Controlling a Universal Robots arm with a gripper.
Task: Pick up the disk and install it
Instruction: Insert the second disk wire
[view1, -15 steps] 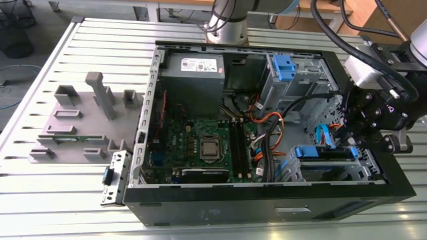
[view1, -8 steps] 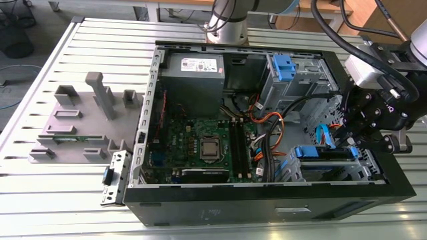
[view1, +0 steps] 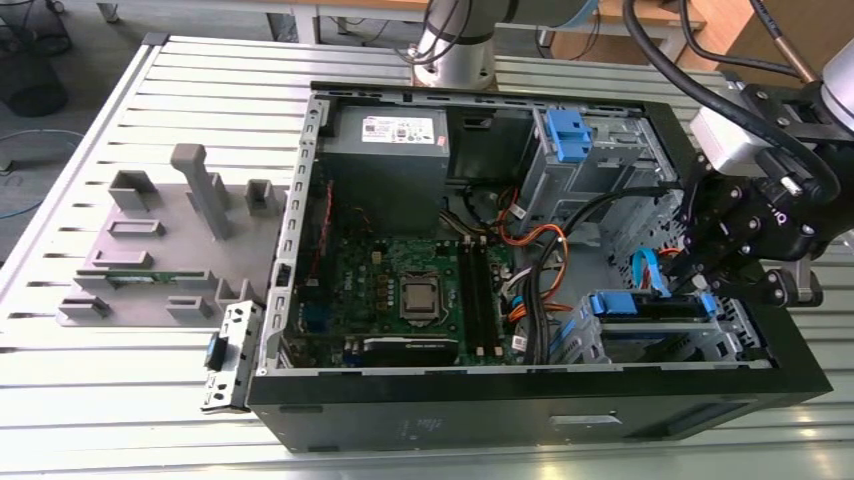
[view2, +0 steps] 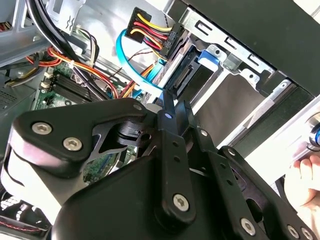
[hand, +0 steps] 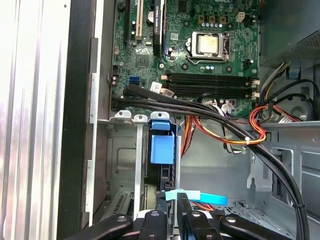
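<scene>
Black linkage gripper (view1: 703, 283) sits at the open PC case's (view1: 534, 385) lower drive bay, on the exterior view's right. In both wrist views its two fingers (hand: 181, 207) stand nearly together w/ only a slim gap, tips right at the top edge of the disk (hand: 162, 172) and at a light-blue flat data cable (hand: 200, 196) crossing there. Can't tell whether the pads actually pinch anything; the tips look to be touching or just above the drive edge.

The disk, a flat drive in a blue plastic carrier, stands on edge inside the grey metal drive cage (hand: 120, 150), seated in its slot. One blue carrier tab (hand: 162, 145) shows at its top in the first wrist view. In the exterior view the same blue carrier edge (view1: 647, 304) lies just beside the gripper.

Counts: 1 green motherboard (view1: 400, 290) w/ 1 bare silver CPU (view1: 419, 294); 1 grey power supply box (view1: 387, 150) at the case's far end; 1 second blue latch handle (view1: 566, 130) on the upper bay. 1 bundle of red/yellow/orange wires (hand: 260, 125) and thick black cables (hand: 225, 122) crosses the case. 1 black power connector w/ red, yellow and black leads (view2: 150, 30) hangs near the bay in the second wrist view.

Outside the case, 1 grey fixture plate w/ upright blocks (view1: 174, 240) rests on the ribbed aluminium table (view1: 80, 380). A person's fingers (view2: 305, 175) show beside the case in the second wrist view.
</scene>
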